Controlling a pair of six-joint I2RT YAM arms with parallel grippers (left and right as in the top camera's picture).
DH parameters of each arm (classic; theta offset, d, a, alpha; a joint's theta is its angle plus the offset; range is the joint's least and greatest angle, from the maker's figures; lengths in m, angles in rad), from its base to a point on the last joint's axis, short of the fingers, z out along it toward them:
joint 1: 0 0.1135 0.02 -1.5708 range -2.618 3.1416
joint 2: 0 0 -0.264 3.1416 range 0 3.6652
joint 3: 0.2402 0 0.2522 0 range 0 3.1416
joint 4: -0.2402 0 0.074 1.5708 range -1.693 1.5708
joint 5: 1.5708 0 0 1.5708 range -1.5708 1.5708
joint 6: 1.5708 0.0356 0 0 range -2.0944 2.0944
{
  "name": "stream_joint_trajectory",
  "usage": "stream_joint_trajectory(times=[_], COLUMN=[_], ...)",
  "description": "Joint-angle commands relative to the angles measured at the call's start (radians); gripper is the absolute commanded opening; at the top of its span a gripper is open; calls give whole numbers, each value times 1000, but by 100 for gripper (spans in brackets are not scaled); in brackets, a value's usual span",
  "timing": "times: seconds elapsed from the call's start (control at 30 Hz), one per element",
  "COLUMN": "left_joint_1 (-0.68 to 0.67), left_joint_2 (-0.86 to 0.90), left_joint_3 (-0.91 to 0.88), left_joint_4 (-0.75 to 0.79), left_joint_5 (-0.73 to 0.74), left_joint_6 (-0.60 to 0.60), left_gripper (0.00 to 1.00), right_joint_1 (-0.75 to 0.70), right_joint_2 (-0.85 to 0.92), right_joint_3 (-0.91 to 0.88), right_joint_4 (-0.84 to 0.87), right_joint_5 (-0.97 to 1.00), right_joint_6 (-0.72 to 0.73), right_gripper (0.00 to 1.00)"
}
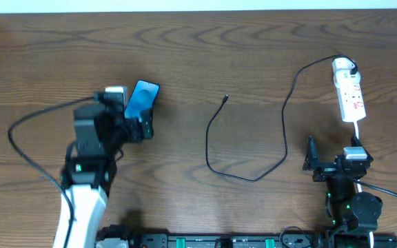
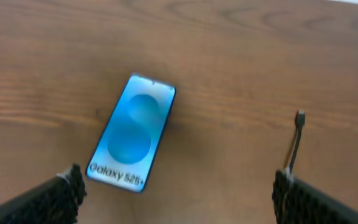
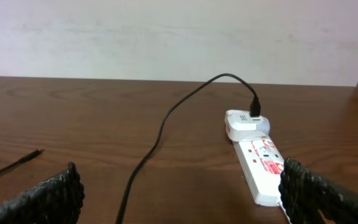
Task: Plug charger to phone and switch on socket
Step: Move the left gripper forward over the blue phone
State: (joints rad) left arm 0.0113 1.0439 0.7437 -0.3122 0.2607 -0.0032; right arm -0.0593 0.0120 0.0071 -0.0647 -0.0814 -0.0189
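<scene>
We see a brown wooden table (image 1: pixel 198 62) with one arm at each side. The left gripper (image 2: pixel 178 180) stands over the left half of the table. Its jaws are wide apart and they hold nothing. The right gripper (image 3: pixel 182 183) is near the front right edge, also widely open and empty.

The socket (image 3: pixel 260 168) lies at the far right of the table, and its white cord runs toward the right arm. The phone (image 2: pixel 132 134) lies flat on the wood just in front of the left gripper, a little turned, with its blue screen up and lit.

The charger (image 1: pixel 253 178) has its adapter (image 1: pixel 343 67) plugged in the far end of the socket. Its black cable curves across the middle of the table. The plug tip (image 2: pixel 300 117) rests on the bare wood, well apart from the phone.
</scene>
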Motion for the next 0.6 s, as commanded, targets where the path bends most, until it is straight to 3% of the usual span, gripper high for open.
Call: stream_joint_trajectory(times=[0.0, 0.4, 0.57], left_joint_1=[4, 4, 4], left_joint_2=[109, 583, 660], left_joint_3=[167, 807, 853], left_joint_4=[-109, -753, -748], left_joint_5=[19, 19, 19], left_joint_6=[58, 259, 261], left_gripper=[97, 97, 97], right_joint_1=[8, 8, 8], right_joint_2=[-6, -6, -6], right_joint_3=[-2, -2, -2], right_joint_4=[-5, -5, -5], right_joint_5=[0, 0, 0], right_joint_6=[7, 7, 7], right_gripper=[99, 99, 99])
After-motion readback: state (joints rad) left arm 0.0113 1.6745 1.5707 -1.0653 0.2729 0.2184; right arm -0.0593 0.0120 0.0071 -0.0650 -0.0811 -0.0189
